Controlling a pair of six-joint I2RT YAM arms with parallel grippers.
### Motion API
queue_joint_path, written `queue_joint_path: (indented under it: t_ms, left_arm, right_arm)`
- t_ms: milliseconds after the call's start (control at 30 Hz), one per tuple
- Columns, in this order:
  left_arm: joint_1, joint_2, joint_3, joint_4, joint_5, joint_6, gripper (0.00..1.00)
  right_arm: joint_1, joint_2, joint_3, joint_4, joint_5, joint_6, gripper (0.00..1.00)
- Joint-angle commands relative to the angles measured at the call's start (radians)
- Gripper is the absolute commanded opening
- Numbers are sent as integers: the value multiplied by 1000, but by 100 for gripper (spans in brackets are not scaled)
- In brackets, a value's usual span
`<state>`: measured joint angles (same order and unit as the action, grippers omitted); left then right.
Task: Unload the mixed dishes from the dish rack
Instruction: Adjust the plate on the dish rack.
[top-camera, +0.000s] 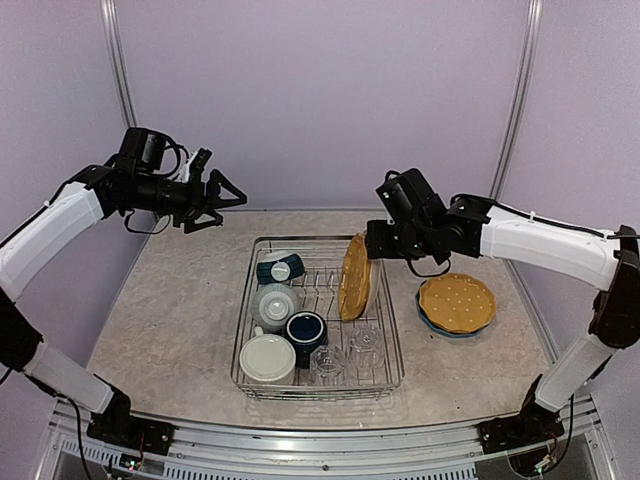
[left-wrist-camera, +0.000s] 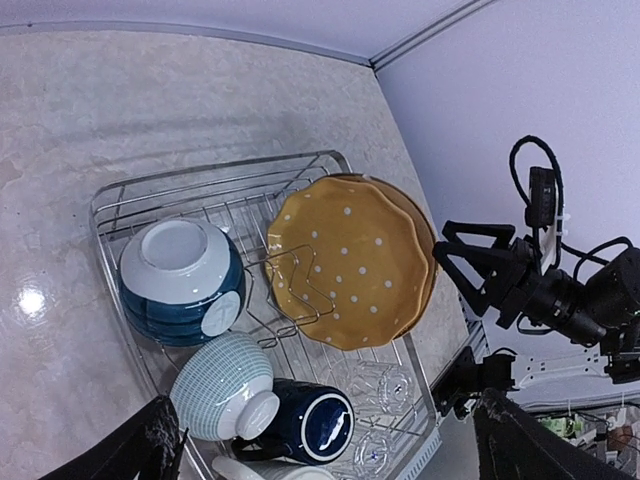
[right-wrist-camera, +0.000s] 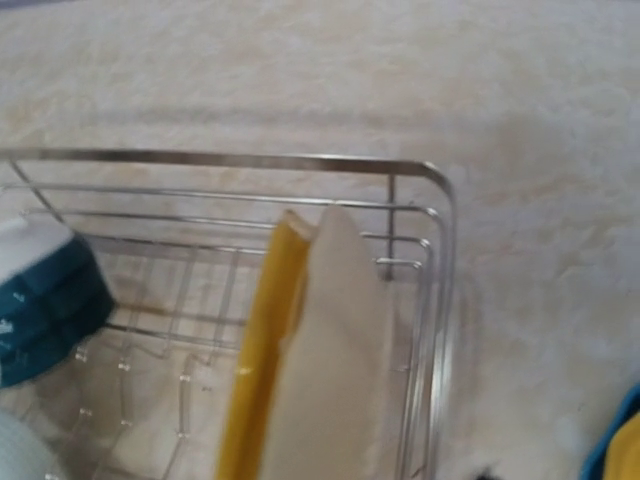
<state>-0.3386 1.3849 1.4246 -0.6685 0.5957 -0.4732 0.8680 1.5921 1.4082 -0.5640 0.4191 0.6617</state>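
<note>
The dish rack (top-camera: 390, 350) stands mid-table. A yellow dotted plate (top-camera: 354, 277) stands upright in its right part, with a second plate showing a cream back (right-wrist-camera: 340, 370) leaning against it. The rack also holds a dark teal bowl (top-camera: 280, 268), a pale teal bowl (top-camera: 275, 300), a navy mug (top-camera: 305, 330), a cream mug (top-camera: 267, 357) and clear tumblers (top-camera: 365, 342). My right gripper (top-camera: 372, 241) is at the upright plates' top rim, half open and closing; in the left wrist view it (left-wrist-camera: 462, 262) shows spread fingers. My left gripper (top-camera: 222, 192) is open, high over the table's left.
Another yellow dotted plate (top-camera: 457, 302) lies on a blue plate (top-camera: 425, 318) on the table right of the rack. Purple walls close the back and sides. Bare tabletop (top-camera: 170, 320) lies left of the rack.
</note>
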Motion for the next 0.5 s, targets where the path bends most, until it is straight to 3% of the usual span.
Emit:
queue_joint_path:
  t_ms: [0,367,433,467]
  left_arm:
    - [-71,76,4,33,56,-45,96]
    - [-312,302,160,117,26,-221,86]
    - [-340,338,181,164,25,-259,83]
    - [-351,365,191,186,26,-279,81]
  right_arm:
    - [-43,-21,-69,106,-64,-20,48]
    - [-66,-94,-194,279,-145,-46,14]
    - [-70,-112,-204,284,-150,-51,16]
    - [-72,-123,-205,286,-160,-59,27]
